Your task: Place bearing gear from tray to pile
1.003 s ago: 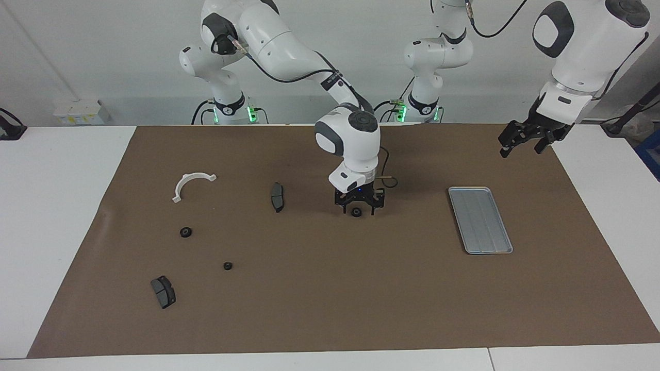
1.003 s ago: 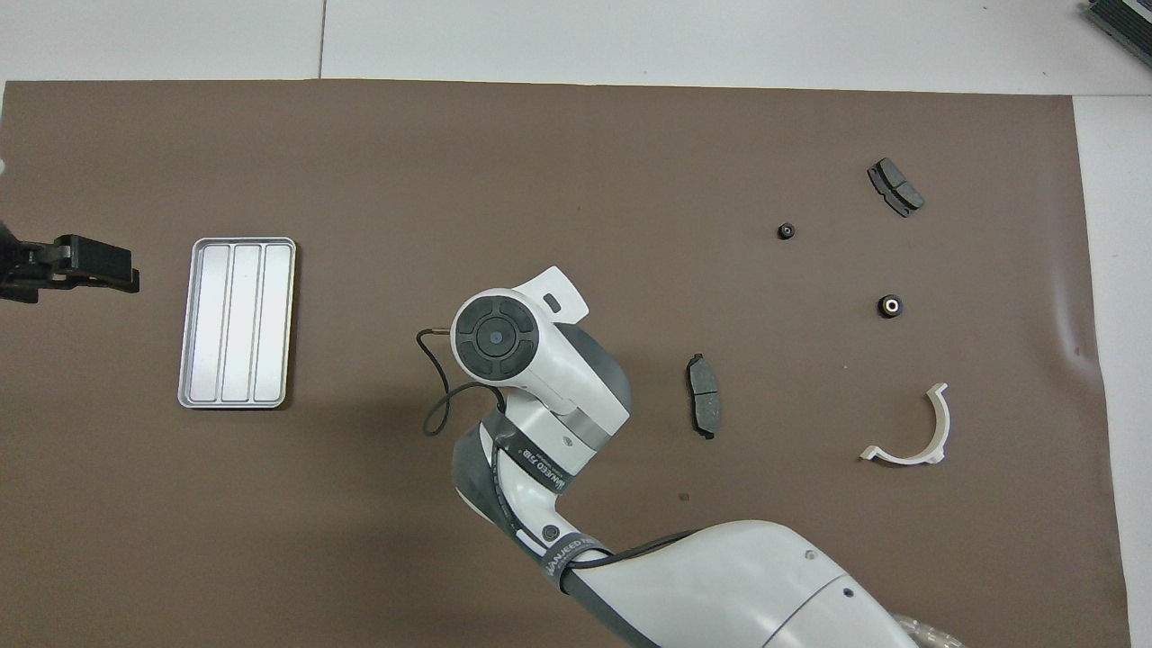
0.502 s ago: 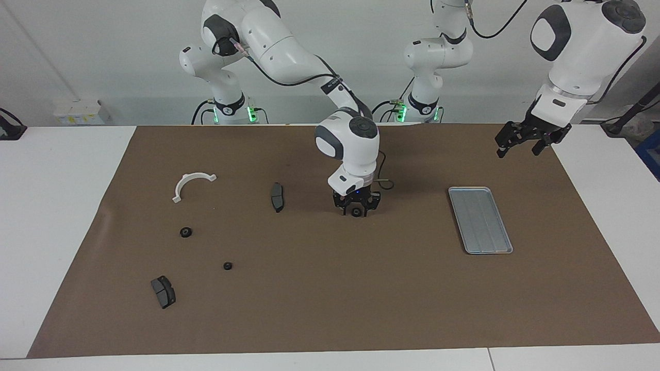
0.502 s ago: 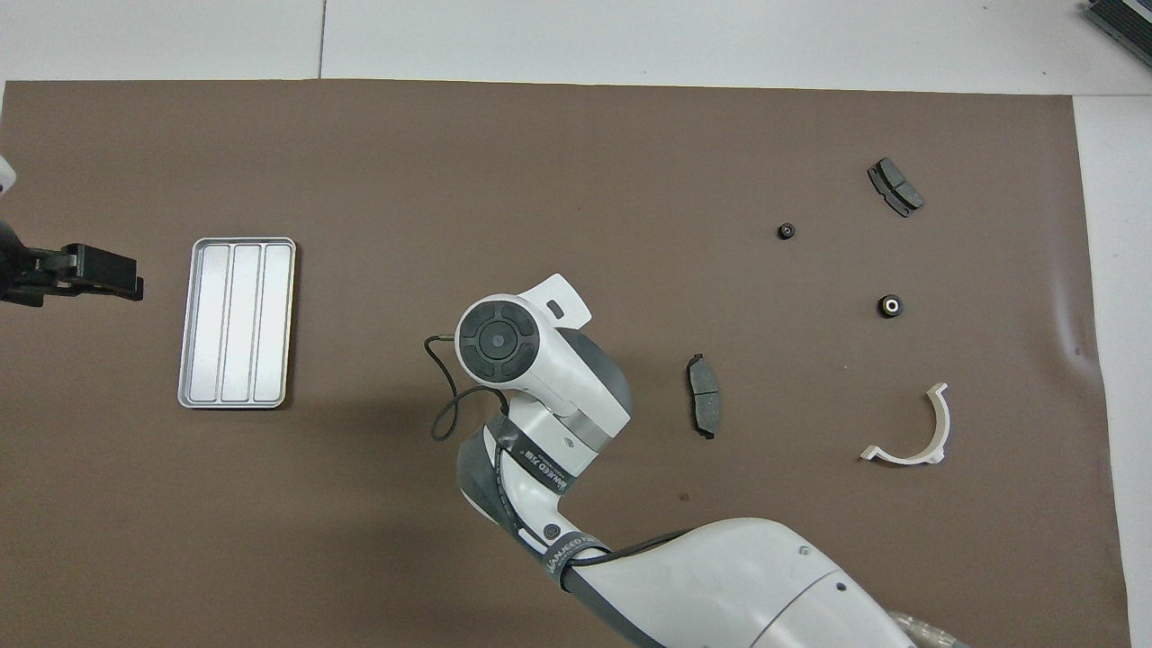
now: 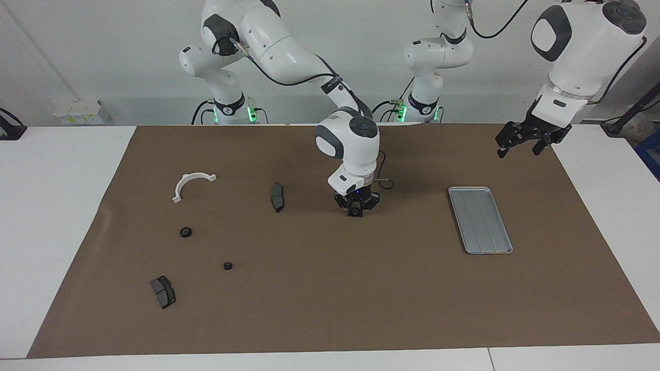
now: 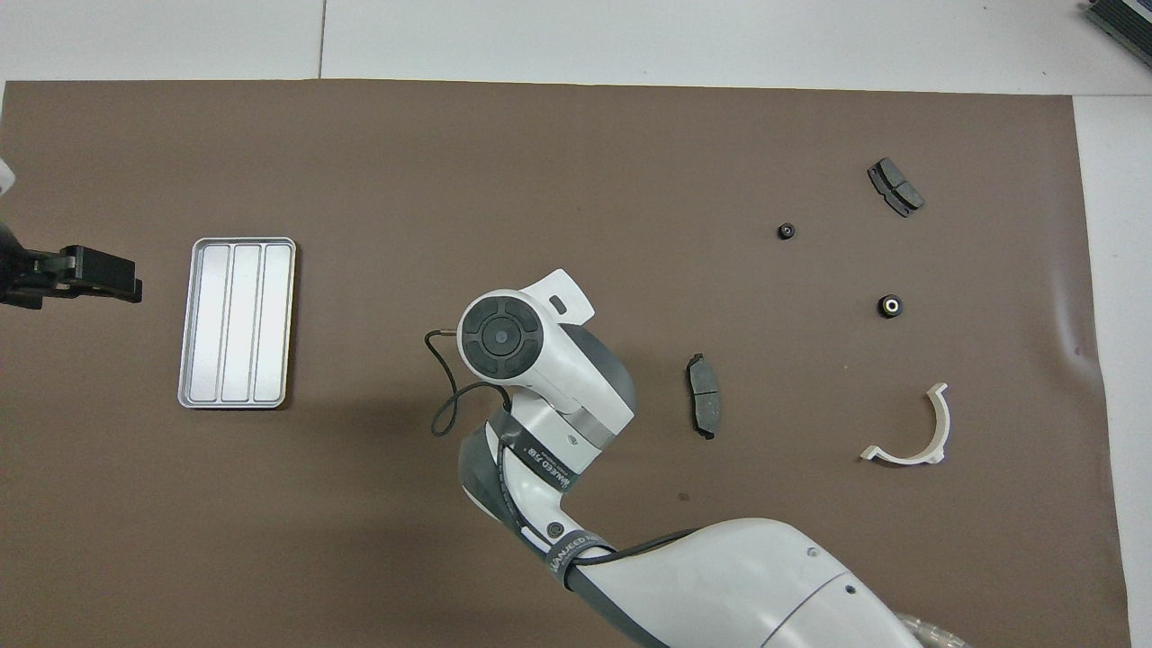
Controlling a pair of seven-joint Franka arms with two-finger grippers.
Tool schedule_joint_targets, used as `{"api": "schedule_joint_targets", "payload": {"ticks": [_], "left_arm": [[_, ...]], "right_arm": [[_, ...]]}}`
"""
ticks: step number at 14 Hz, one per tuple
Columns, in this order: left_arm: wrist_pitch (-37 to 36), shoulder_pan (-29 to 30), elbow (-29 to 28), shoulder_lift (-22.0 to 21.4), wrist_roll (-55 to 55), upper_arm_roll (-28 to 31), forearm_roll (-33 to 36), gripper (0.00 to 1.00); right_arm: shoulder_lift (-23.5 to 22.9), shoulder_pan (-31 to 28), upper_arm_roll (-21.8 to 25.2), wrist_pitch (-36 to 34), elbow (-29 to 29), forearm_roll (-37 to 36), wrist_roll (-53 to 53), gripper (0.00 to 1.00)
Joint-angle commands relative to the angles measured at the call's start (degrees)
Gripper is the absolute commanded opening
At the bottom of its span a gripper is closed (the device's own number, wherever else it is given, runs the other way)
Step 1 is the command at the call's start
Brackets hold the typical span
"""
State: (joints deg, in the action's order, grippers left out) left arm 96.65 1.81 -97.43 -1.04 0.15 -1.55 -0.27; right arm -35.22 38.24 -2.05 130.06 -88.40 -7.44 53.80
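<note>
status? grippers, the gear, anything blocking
Right gripper down on the mat mid-table, closing around a bearing gear. Left gripper open, waiting in the air near the tray, which is empty. Nothing blocks the way to the pile's nearest brake pad.

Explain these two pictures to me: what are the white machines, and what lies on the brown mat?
Those are two robot arms at a table. One picture faces them from across the table; the other looks steeply down from above their end. The right arm reaches to mid-table, its jaws closed on a small black bearing gear down on the brown mat. The left arm waits, jaws open and empty, up over the mat's corner. The metal tray is empty. Toward the right arm's end lie a white bracket, two brake pads and two more small gears.
</note>
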Motion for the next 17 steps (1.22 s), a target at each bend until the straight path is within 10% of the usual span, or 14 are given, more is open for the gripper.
{"api": "schedule_joint_targets", "payload": {"ticks": [1, 9, 17], "left_arm": [[-0.93, -0.49, -1.18, -1.16, 0.9, 0.41, 2.11, 1.0], [-0.67, -0.4, -0.92, -1.07, 0.73, 0.23, 2.03, 1.0], [-0.41, 0.39, 0.58, -1.07, 0.73, 0.76, 1.94, 1.0]], "right_arm": [[4.45, -3.69, -0.41, -1.56, -2.12, -0.91, 1.05, 0.0], [23.6, -16.95, -0.5, 1.16, -28.56, 2.16, -18.69, 0.0], [28.54, -30.84, -0.5, 6.44, -41.15, 4.19, -42.96, 0.12]]}}
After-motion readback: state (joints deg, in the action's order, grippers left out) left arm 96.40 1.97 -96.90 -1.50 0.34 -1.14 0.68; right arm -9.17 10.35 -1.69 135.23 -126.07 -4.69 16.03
